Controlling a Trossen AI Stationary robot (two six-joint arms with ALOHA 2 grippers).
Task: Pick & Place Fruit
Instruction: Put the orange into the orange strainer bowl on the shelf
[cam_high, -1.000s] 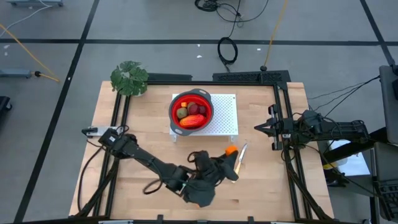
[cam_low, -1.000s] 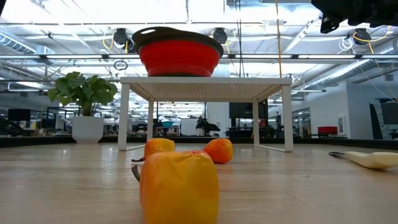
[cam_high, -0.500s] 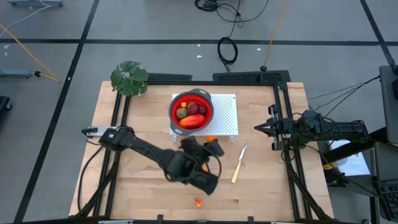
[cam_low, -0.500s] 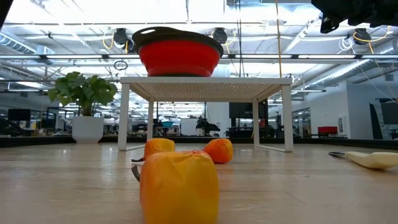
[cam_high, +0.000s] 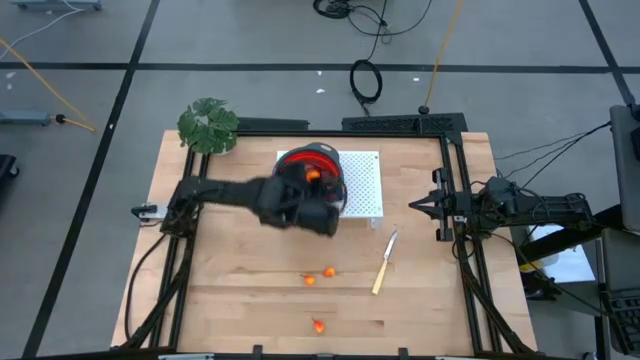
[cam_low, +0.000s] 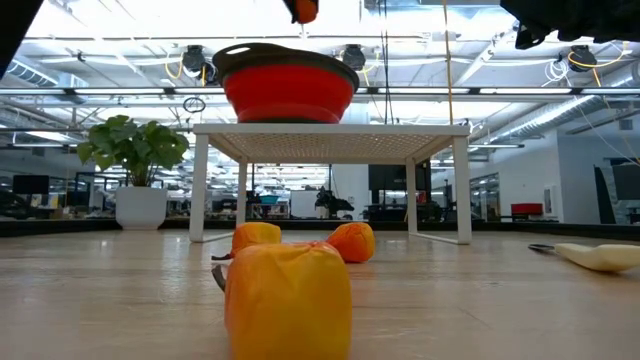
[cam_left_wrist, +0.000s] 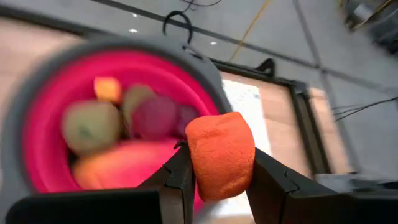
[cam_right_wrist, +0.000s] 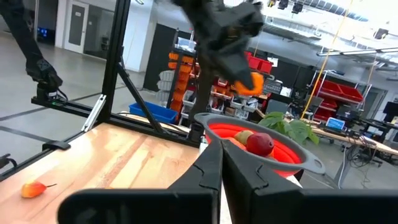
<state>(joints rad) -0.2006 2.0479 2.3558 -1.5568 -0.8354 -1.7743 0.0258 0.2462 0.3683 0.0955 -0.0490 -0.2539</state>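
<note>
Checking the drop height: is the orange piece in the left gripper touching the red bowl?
Apart. The right wrist view shows the orange piece in the left gripper above the red bowl, with a gap.

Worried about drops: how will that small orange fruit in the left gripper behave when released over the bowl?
The orange fruit, pinched in the left gripper, looks light. Rounded, it may roll, but the bowl wall should probably contain it.

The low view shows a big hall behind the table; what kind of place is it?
Probably an industrial workshop or robotics lab: exposed ceiling lights and pipes, red storage bins on racks, and desks with monitors far behind.
</note>
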